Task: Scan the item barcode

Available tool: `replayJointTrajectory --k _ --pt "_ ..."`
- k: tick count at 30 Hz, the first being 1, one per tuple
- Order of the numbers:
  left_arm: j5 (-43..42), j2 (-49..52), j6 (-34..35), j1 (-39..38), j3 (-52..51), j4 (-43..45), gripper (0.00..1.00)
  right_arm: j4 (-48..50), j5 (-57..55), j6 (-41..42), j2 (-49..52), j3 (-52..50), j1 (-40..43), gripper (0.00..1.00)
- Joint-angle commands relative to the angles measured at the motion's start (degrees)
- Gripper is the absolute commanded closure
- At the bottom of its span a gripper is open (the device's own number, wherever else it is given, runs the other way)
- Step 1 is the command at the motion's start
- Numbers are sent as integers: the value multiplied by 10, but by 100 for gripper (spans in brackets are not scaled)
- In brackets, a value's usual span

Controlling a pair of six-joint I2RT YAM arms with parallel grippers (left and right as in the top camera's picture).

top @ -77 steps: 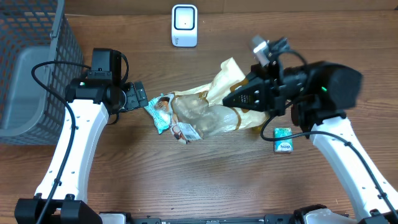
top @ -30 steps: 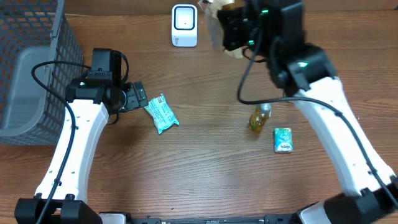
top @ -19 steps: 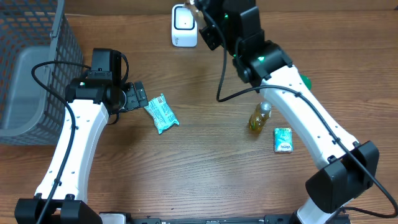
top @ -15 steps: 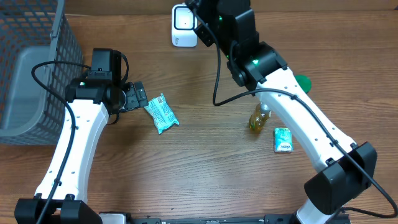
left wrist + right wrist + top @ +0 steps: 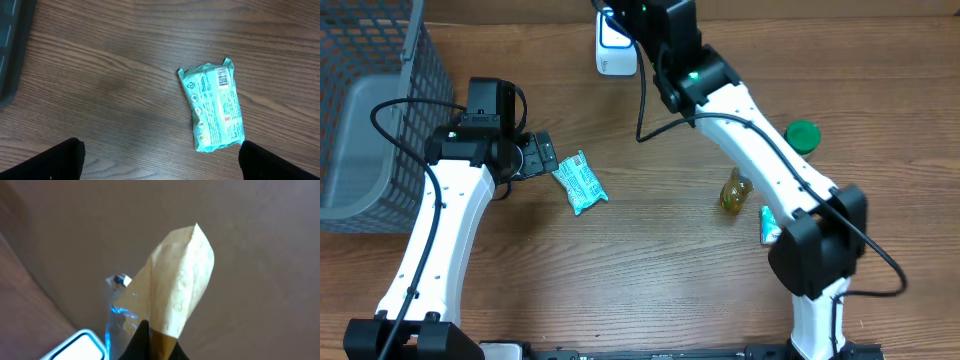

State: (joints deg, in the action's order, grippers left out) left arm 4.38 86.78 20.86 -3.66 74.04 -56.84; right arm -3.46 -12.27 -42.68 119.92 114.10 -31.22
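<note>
Only right wrist view shows cream bag [image 5: 177, 287] clamped near scanner [image 5: 75, 347]

Basket [image 5: 370, 100] far left on table [image 5: 650, 290]. Scanner [image 5: 610, 45] far centre, bag [image 5: 180, 280] above it. Packet [image 5: 582, 182] left-centre. Bottle [image 5: 735, 190] right; cap [image 5: 802, 135] farther right, box [image 5: 767, 225] just nearer.

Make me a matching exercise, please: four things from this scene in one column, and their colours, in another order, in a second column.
Things:
1. snack packet
2. round cap
3. small bottle
4. mesh basket

Colours:
A. grey
B. amber
C. teal
D. green

Pairs: 1-C, 2-D, 3-B, 4-A.
</note>
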Motion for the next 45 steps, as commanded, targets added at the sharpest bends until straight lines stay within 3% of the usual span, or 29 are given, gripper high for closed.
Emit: replayJointTrajectory --k 1,14,21,35,45 --pt "5 -2 -1 1 6 1 0 43 -5 -72 35 19 1 97" --pt "5 -2 -1 1 6 1 0 165 36 -103 130 19 3 96" --pt "5 -2 -1 1 6 1 0 162 48 -101 157 18 3 96" --pt "5 -2 -1 1 6 1 0 59 120 -63 165 18 0 96" --pt "5 -2 -1 1 6 1 0 59 164 -19 165 18 -3 96"
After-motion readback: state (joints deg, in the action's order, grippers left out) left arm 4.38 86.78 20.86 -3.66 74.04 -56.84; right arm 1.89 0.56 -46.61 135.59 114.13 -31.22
